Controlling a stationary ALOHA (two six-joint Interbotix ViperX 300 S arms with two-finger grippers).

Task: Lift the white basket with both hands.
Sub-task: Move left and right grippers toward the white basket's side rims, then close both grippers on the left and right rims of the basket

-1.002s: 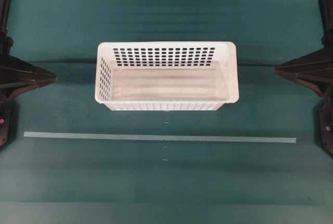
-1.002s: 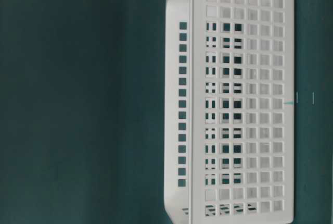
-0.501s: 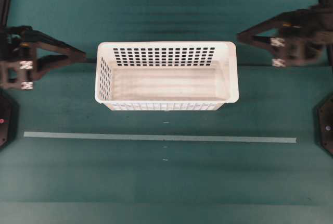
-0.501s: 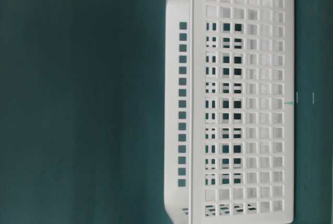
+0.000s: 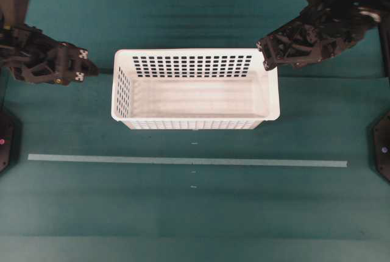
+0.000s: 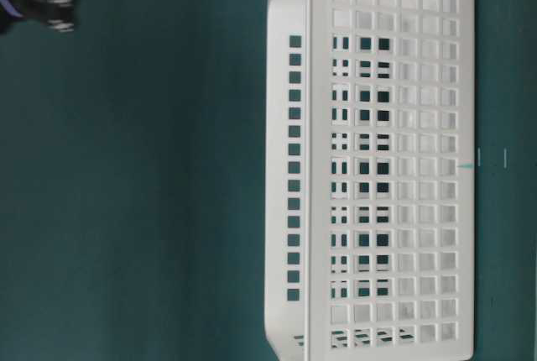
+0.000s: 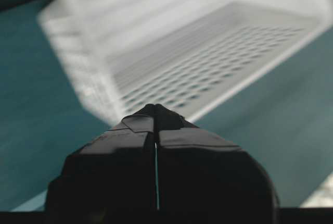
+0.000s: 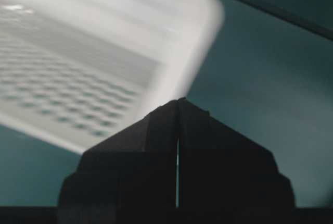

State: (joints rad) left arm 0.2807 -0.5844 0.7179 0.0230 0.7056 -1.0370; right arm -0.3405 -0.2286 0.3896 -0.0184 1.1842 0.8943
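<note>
Fingers clenched on nothing: left fingers (image 5: 90, 69) sit just beside the basket (image 5: 195, 88), right fingers (image 5: 266, 55) over its far corner, likely lining up with its ends. It rests empty on the bench (image 5: 195, 213), unlifted.

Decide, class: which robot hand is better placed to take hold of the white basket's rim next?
Right. The right hand already overlaps a far corner of the white basket in the overhead view; the left hand sits clear of its end. Both are shut.
</note>
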